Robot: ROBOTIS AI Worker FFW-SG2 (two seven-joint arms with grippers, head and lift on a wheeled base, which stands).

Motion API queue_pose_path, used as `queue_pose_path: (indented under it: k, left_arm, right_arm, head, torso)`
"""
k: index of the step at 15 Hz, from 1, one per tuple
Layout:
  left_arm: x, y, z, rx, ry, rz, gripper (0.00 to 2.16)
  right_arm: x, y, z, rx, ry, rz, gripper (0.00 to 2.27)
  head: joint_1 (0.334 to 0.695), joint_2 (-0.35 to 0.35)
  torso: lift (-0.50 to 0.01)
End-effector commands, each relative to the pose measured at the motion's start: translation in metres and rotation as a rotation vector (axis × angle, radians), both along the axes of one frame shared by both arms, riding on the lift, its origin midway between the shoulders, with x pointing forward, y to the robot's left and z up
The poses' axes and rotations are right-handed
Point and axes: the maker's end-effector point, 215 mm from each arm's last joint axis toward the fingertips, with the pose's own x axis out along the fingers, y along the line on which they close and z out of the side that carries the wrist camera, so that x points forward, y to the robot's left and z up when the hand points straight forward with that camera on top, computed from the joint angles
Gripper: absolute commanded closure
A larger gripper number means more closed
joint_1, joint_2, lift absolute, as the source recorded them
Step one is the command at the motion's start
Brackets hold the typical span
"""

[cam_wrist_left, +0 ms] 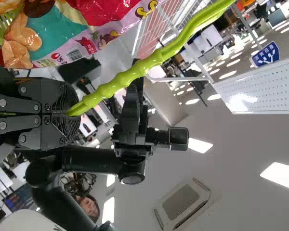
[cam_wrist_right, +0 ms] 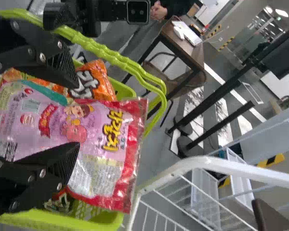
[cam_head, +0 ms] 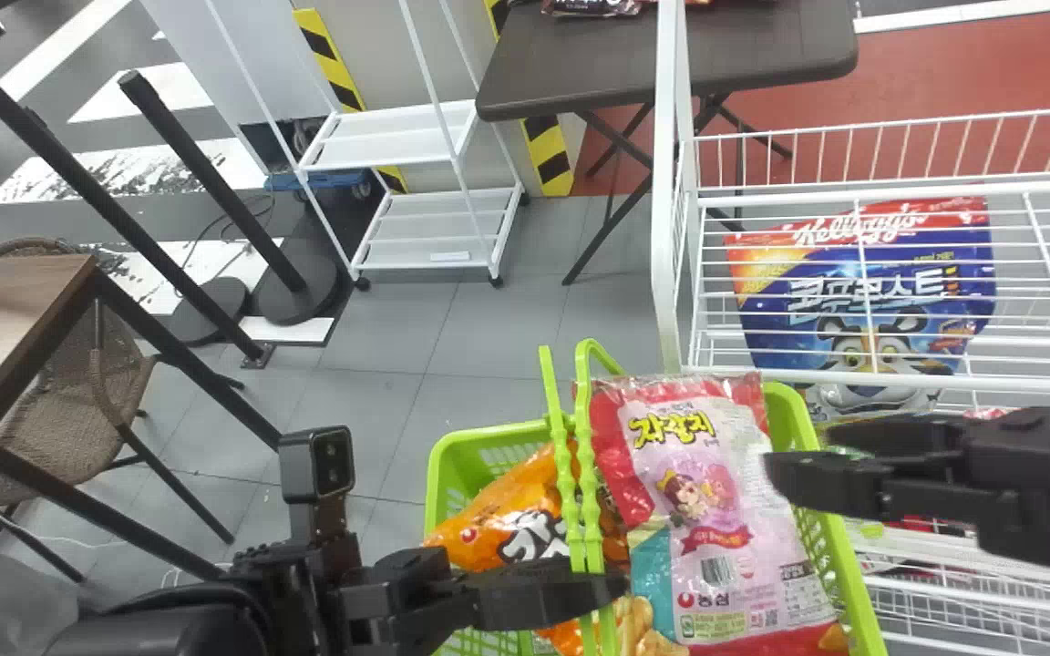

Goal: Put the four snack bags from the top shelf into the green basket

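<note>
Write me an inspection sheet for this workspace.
Surface: white wire rack beside the basket, at the robot's right.
Job's things: pink bag and orange bag in the green basket; any bags beneath cannot be counted.
Clutter: blue bag behind the rack's wires; packets on the dark table.
Grippers: left gripper shut on the basket's handle; right gripper open at the pink bag, contact unclear.
Cables: thin pale cable on the floor, far left.
Surroundings: white cart, woven chair.
</note>
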Motion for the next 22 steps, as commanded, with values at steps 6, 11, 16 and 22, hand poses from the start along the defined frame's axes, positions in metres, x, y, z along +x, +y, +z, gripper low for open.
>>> queue_pose_path:
  k: [6,11,16,22]
  left_arm:
    - [-0.004,0.006,0.003,-0.025,0.004,0.003,2.15]
    - [-0.001,0.009,0.003,-0.022,0.004,0.010,2.15]
    - [0.000,0.010,0.003,-0.024,0.010,0.019,2.15]
    - [-0.001,0.003,0.002,-0.031,0.024,0.022,2.15]
  right_arm:
    - [0.132,-0.182,-0.008,-0.371,-0.575,-0.548,0.04]
    - [0.108,-0.248,-0.037,-0.355,-0.706,-0.683,0.04]
    - [0.078,-0.273,-0.054,-0.323,-0.754,-0.803,0.05]
    - [0.069,-0.273,-0.053,-0.333,-0.774,-0.752,0.05]
  head:
    - [0.695,0.039]
    - [0.695,-0.109]
    - [0.695,-0.187]
    - [0.695,-0.229]
  torso:
    - [-0.004]
    - [-0.004]
    - [-0.004]
    - [-0.004]
